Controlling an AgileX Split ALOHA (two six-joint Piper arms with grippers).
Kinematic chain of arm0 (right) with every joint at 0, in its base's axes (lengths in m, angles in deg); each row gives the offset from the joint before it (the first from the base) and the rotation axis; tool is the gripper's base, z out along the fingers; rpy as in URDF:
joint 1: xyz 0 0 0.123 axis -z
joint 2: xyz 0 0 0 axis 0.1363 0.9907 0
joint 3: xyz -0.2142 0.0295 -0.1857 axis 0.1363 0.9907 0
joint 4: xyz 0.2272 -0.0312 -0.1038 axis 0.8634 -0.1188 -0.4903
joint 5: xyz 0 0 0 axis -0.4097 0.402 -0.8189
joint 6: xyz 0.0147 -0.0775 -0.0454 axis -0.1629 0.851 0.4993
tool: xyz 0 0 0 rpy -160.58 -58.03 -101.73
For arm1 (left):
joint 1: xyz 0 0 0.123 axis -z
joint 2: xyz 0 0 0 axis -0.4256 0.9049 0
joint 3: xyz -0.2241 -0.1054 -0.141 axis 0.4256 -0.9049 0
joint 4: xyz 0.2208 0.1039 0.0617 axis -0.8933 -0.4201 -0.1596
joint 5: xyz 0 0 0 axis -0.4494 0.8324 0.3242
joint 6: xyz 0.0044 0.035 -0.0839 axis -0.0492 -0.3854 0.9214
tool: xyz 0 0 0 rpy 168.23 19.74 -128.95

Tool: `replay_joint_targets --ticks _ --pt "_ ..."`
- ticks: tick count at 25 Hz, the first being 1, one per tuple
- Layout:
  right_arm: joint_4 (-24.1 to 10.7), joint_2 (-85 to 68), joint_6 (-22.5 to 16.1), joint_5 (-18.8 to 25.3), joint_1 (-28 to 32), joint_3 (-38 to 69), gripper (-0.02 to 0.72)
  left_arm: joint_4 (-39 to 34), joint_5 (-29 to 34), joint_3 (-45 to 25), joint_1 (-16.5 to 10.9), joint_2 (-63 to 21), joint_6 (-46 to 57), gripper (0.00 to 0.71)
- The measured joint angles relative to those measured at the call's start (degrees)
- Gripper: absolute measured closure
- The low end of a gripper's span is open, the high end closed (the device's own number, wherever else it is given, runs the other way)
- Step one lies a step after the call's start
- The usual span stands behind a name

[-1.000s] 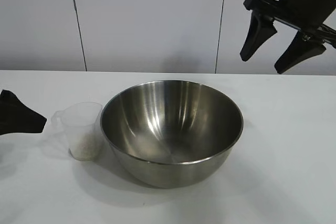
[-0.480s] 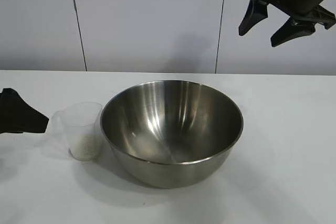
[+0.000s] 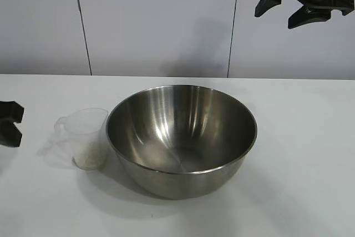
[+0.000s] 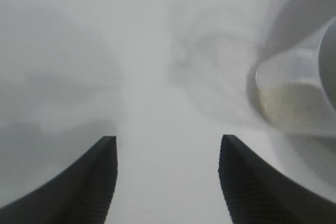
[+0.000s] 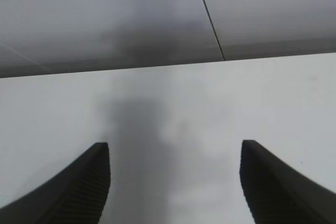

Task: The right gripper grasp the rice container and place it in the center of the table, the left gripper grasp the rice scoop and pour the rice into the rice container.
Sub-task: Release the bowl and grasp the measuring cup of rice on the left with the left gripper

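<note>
The rice container (image 3: pixel 181 137) sits mid-table (image 3: pixel 299 181), rigid, slick steel. Touching its left side, the light, thin-walled rice scoop (image 3: pixel 84 138) holds rice (image 3: pixel 89 156); I'd pinch its side handle. My left gripper (image 4: pixel 167 182) is spread and empty nearby, my right gripper (image 3: pixel 294 6) spread high above.

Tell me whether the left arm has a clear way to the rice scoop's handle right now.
Probably yes. The left pincer sits open at the table's left edge, and only bare table lies between it and the rice scoop, whose handle faces that side. The rice container stands beyond the scoop, out of the way.
</note>
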Motion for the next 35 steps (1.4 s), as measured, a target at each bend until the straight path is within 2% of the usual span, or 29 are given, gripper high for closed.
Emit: replay_joint_targets --ticks 2,6,8,10,13,19,23,29,35 --pt "0.00 0.00 0.00 2.17 0.00 0.00 0.219 -8.73 -6.41 -0.83 1.11 0.84 8.87 0.287" --pt "-0.30 0.39 0.00 13.34 0.00 0.00 0.219 -22.62 -19.63 -6.11 1.27 5.33 25.46 0.287" --pt "-0.44 0.96 0.00 19.04 0.00 0.00 0.219 -26.42 -27.29 -9.05 1.27 7.47 31.04 0.287" --pt "-0.69 1.38 0.00 23.60 0.00 0.05 0.219 -28.16 -36.84 -11.46 1.27 9.23 32.44 0.287" --pt "-0.69 1.43 0.00 25.65 0.00 0.05 0.219 -28.96 -46.92 -13.10 1.27 11.95 30.20 0.287" --pt "-0.84 1.43 0.00 25.69 0.00 0.05 0.219 -32.71 -52.93 -17.16 1.27 16.37 29.46 0.287" --pt "-0.88 1.43 0.00 25.69 0.00 0.05 0.219 -33.71 -60.09 -20.03 1.27 16.37 29.19 0.287" --pt "-0.70 1.43 0.00 25.53 0.00 0.05 0.219 -36.19 -60.50 -20.85 1.27 16.37 28.78 0.287" --pt "2.43 1.43 -0.05 28.50 0.00 0.05 0.219 -36.92 -60.74 -19.63 1.27 18.98 22.97 0.287"
